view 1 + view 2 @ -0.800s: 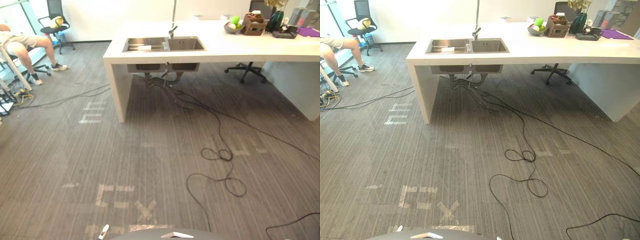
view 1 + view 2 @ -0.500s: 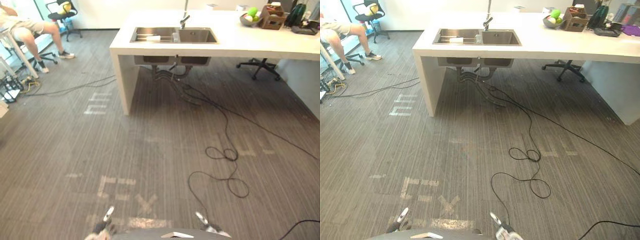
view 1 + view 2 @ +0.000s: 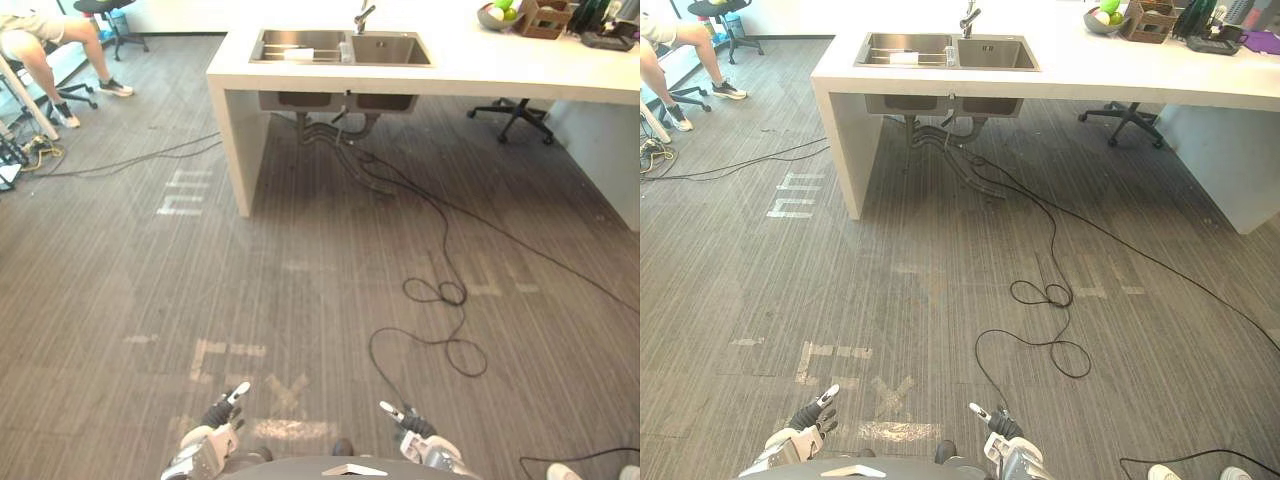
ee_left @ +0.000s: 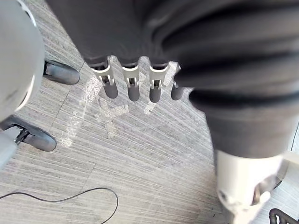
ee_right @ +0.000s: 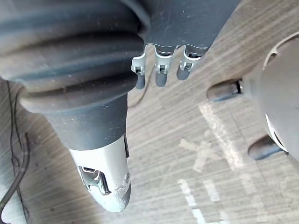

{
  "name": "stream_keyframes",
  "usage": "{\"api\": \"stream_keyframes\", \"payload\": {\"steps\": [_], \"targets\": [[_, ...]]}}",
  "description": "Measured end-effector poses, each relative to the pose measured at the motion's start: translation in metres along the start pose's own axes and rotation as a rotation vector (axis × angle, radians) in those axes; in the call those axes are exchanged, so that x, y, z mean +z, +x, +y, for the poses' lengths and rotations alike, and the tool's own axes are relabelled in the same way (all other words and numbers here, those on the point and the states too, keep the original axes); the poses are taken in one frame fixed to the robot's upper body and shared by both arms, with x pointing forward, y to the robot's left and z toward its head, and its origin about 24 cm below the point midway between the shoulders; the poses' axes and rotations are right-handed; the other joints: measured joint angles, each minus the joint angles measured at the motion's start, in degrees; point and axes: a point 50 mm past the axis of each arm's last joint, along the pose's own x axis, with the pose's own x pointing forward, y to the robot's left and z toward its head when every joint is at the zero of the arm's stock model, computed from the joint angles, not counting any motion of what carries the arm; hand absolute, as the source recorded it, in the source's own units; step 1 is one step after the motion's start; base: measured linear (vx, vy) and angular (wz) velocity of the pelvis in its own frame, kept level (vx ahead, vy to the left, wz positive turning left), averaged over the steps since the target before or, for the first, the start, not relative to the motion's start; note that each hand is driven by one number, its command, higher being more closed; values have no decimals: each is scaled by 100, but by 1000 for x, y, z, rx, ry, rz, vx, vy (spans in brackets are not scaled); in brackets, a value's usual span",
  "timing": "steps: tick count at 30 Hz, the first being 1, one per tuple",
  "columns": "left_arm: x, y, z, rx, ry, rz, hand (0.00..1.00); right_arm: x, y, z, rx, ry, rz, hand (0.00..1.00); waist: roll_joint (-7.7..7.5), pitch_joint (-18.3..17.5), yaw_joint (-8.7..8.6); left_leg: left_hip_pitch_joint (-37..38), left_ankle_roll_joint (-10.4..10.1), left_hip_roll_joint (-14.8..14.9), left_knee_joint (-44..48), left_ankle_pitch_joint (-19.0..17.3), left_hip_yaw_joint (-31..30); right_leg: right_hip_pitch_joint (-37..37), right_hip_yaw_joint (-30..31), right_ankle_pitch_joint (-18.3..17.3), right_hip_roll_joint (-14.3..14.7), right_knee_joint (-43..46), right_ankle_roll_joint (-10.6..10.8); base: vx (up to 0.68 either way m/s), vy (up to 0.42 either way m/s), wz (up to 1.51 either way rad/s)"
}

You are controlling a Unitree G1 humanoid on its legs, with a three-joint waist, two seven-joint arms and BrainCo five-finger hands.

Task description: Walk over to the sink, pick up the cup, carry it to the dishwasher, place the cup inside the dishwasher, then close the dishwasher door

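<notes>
**Hands empty, sink ahead**

The left hand [image 3: 220, 413] and the right hand [image 3: 410, 421] hang low over the carpet floor [image 3: 300, 270], fingers [image 4: 133, 88] straight and apart, holding nothing. Well ahead, the sink [image 3: 392, 52] sits near the table's [image 3: 520, 72] left end. The cup [image 3: 346, 51] shows as a small clear shape between its two basins.

The floor [image 3: 300, 250] is grey with lots of thin stripes. It has pale tape marks [image 3: 225, 360] on it (one looks like an X). The counter [image 3: 520, 70] is white, the sink [image 3: 340, 47] is shiny silver, and the fruit [image 3: 1108, 7] is green. The left hand [image 3: 222, 415] and right hand [image 3: 405, 420] are silver with dark tips.
</notes>
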Motion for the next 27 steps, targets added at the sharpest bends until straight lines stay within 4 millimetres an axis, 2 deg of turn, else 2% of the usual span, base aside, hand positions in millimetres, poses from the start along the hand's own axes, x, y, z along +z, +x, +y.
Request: {"api": "stream_keyframes", "payload": {"steps": [2, 4, 7, 9, 12, 16, 20, 22, 25, 27], "targets": [[1, 1, 0, 39, 87, 6, 0, 4, 1, 1, -2, -130, -18, 0, -2, 1, -2, -16, 13, -17, 0, 9, -58, 0, -28, -3, -7, 0, 4, -11, 12, 11], [2, 1, 3, 118, 263, 13, 0, 9, 1, 2, -13, -299, -40, 0, -4, 4, -20, -57, 44, -44, 0, 30, -139, -6, -110, -5, -27, 0, 7, -22, 13, 18], [1, 0, 8, 165, 447, 39, 0, 9, 2, 5, 10, -400, -27, 0, -15, 11, -28, -102, 68, -73, 1, 47, -234, -15, -139, -10, -52, 0, 14, -24, 21, 15], [-4, -1, 10, 167, 458, 80, 0, 8, 2, 6, 15, -416, -17, 0, -16, 10, -18, -155, 80, -86, 6, 55, -252, -55, -142, -6, -72, 0, 20, -27, 22, 5], [-11, -1, 10, 105, 407, 174, 0, -3, 2, 5, 25, -402, 52, 0, -20, 16, -19, -171, 92, -111, 4, 59, -251, -71, -138, 9, -96, 1, 41, -14, 31, 0], [-15, -1, 11, 6, 336, 247, 0, -20, -2, 4, 44, -277, 126, 0, -40, 25, -48, -120, 109, -121, -9, 48, -191, -52, -92, 26, -108, 2, 64, 0, 22, -6], [-19, -4, 20, 45, 112, 256, 0, -29, -3, 5, 34, -169, 156, 0, -90, 67, -40, 156, 103, -105, -98, 23, -10, 112, 56, 23, -92, 1, 69, -9, 21, -24], [-21, -6, 25, 73, -18, 242, 0, -34, -6, -2, -7, -46, 166, 0, -93, 63, -24, 232, 105, -99, -102, -7, 131, 127, 176, 29, -90, 1, 73, -35, 22, -26], [-25, -9, 31, 102, -77, 231, 0, -40, -9, -9, -31, 94, 176, 0, -94, 62, -25, 272, 112, -92, -102, -15, 258, 131, 235, 30, -96, 2, 73, -26, 17, -15], [-27, -10, 32, 114, -125, 225, 0, -41, -10, -10, -20, 125, 194, 0, -84, 72, -29, 355, 106, -85, -107, -30, 296, 212, 274, 30, -93, 3, 73, -12, 13, -13]]}}
